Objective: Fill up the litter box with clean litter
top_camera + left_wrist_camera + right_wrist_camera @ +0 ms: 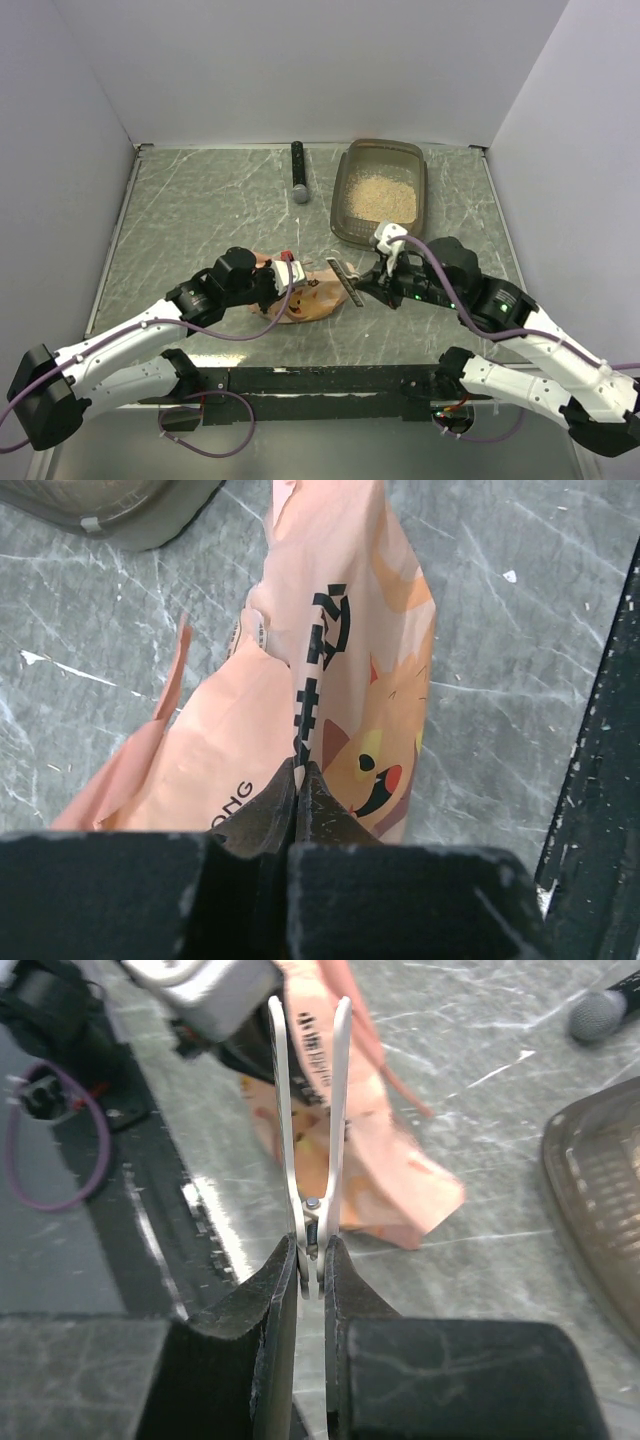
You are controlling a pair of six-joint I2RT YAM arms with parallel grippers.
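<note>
The litter box (341, 212), a smoky grey-brown tray, stands at the back right with a heap of pale beige litter (385, 196) in it. Its corner shows in the left wrist view (120, 515) and its edge in the right wrist view (600, 1190). My left gripper (288, 276) (298, 772) is shut on the edge of an orange-pink cat-face pouch (312, 302) (340, 630), which lies slack on the table. My right gripper (364, 281) (312, 1252) is shut on the hinge end of a silver metal clip (340, 1080) (344, 277), whose two arms reach toward the pouch (395, 1175).
A black stick with a grey rounded end (298, 172) (598, 1015) lies at the back centre, left of the litter box. A black strip (320, 380) runs along the near table edge by the arm bases. White walls close in three sides.
</note>
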